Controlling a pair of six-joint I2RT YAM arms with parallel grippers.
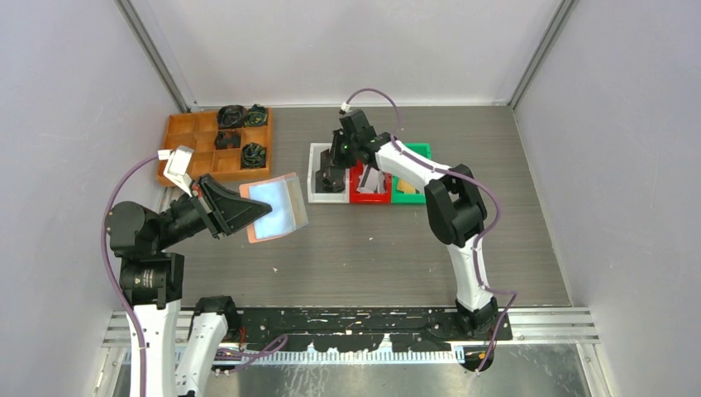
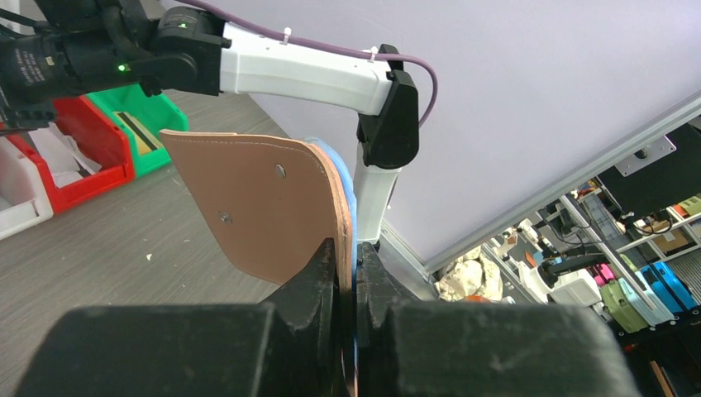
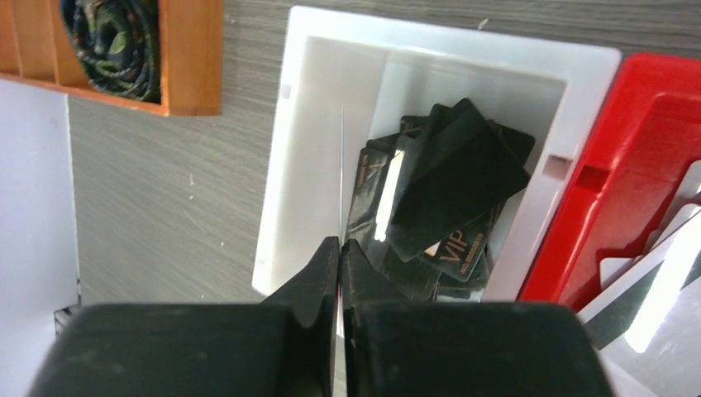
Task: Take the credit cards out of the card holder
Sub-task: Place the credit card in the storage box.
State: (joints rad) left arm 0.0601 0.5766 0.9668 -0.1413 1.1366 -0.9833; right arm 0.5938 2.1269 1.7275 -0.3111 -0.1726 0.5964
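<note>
From the top view, your left gripper has the card holder lifted off the table. It is pressed onto the holder's near edge, and the pale face stretches away ahead of the jaws. Your right gripper is well apart from it, down over the white bin. This is the first of three bins; the red bin and green bin lie beyond it, on the side away from the holder. A wooden tray of dark bundles sits past the holder and to its left, out of your way.

In the left wrist view, the fingers are clamped on the leather. The flap runs straight out from the tips, its broad brown face in view. You can't see from here whether any cards remain inside.

In the right wrist view, the jaws are pinched together on a credit card. It is seen edge-on as a thin pale line, with its long axis running straight ahead of the tips. It hangs over the bin just inside the wall left of the jaws. The pile of black cards lies to the right of the jaws and further in. I'd judge your next move to be a release. The card looks to be inside the rim, but it is close to that left wall, so nudge rightward toward the pile before you let go. The red bin's wall further right is no obstacle.
</note>
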